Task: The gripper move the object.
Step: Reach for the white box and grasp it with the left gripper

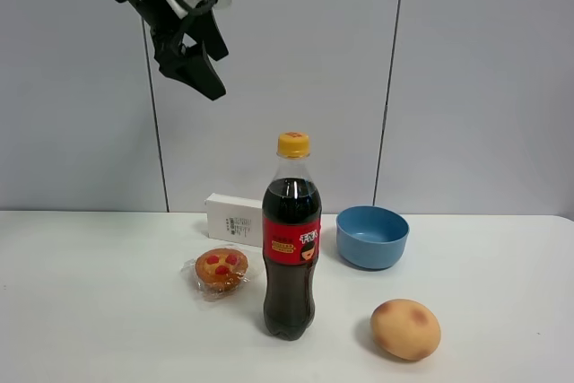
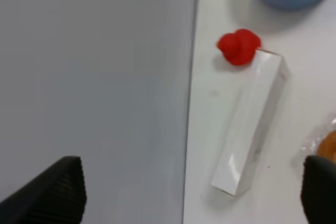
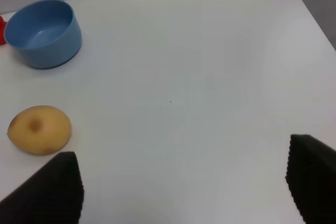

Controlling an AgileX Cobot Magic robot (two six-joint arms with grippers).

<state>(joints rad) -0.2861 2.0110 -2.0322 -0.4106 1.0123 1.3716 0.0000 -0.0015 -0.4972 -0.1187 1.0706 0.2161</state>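
The white box is lying flat by the wall, behind the cola bottle and wrapped muffin, its long axis running along the wall. The left gripper is hanging high above it, fingers gaping wide. The right gripper, equally wide, is sitting farther off.

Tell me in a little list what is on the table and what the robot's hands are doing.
left hand: open, empty, high above the table
right hand: open, empty
white box: lies flat behind the cola bottle, untouched
muffin: wrapped, beside the bottle
blue bowl: near the box's end
yellow bun: nearest the camera
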